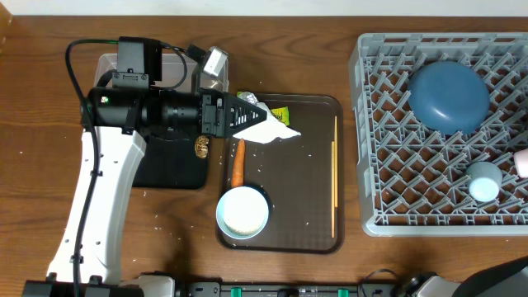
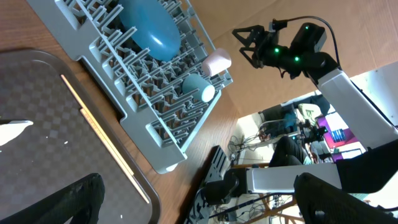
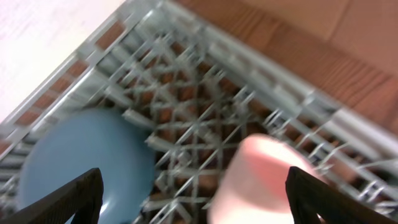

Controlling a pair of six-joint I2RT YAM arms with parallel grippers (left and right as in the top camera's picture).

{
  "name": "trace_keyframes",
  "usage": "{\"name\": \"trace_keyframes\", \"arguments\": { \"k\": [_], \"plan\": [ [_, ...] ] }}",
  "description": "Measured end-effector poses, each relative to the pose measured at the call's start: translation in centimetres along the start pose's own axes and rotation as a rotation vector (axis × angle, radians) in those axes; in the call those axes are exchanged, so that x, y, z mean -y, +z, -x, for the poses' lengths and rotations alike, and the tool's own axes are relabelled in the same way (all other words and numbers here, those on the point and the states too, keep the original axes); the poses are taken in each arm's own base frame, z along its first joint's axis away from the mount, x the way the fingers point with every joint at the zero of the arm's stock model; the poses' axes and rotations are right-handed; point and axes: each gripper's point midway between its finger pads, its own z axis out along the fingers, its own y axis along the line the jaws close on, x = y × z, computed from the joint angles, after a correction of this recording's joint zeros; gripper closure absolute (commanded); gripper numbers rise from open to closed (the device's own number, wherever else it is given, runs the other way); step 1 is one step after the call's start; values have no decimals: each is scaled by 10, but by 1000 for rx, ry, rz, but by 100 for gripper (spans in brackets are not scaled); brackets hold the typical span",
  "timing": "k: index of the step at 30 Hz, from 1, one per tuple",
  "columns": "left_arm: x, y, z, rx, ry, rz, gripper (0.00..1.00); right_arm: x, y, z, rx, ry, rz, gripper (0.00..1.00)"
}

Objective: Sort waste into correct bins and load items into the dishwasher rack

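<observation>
**Crumpled white napkin (image 1: 268, 129).** It lies on the brown serving tray (image 1: 305, 223), directly under and just ahead of the left claw (image 1: 246, 115). It is probably very light, soft and easily crushed, with no slip or breakage risk. A pinch across a raised fold near its bulkier end, closest to the claw, should hold it, while the thin tip would likely tear or slide out. Its long axis runs along the claw's line of reach, and the pointed tip is directed away from the claw.

**Left claw.** The wrist view shows its fingers (image 2: 68, 202) spread wide with nothing between them. There is no contact with the napkin.

**Nearby waste.**
- The yellow-green wrapper (image 1: 281, 113) lies just beside the napkin, ahead of the claw.
- The orange carrot (image 1: 237, 162) lies to one side of the claw, lengthwise across its reach.
- The white bowl (image 1: 242, 212) holding white rice is further along that side.
- The brown food lump (image 1: 202, 147) sits on the shallow black tray (image 1: 177, 169), behind the fingertips.

**Further out.** The thin wooden chopsticks (image 1: 334, 177) lie well ahead of the claw, crosswise to its reach. Beyond them the dishwasher rack (image 1: 388, 165) holds the dark blue dish (image 1: 448, 96) and the blue cup (image 1: 484, 181).

**Right claw (image 2: 247, 45).** It is open and hangs above the pink cup (image 2: 216, 61) at the rack's edge.
</observation>
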Motion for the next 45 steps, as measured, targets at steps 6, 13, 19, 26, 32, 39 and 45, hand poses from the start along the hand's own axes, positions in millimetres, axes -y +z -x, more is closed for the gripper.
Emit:
{"name": "trace_keyframes", "arguments": {
  "k": [6, 13, 19, 26, 32, 39, 45],
  "plan": [
    [0, 0, 0, 0, 0, 0, 2, 18, 19, -18, -81, -28, -27, 15],
    [0, 0, 0, 0, -1, 0, 2, 29, 40, -57, -242, -26, -44, 30],
    [0, 0, 0, -1, -2, 0, 2, 29, 37, -72, -304, 4, -44, 58],
    [-6, 0, -1, -2, -5, 32, 2, 19, 36, -74, -313, 52, 8, 92],
    [-8, 0, -2, -5, -10, 45, 2, -24, 23, -55, -250, 66, 242, 99],
    [-12, 0, -2, -7, -14, 71, 2, -88, -26, -43, -224, 58, 579, 99],
    [-13, -1, -3, -8, -15, 79, 2, -168, -73, -63, -294, -42, 885, 99]
  ]
}}
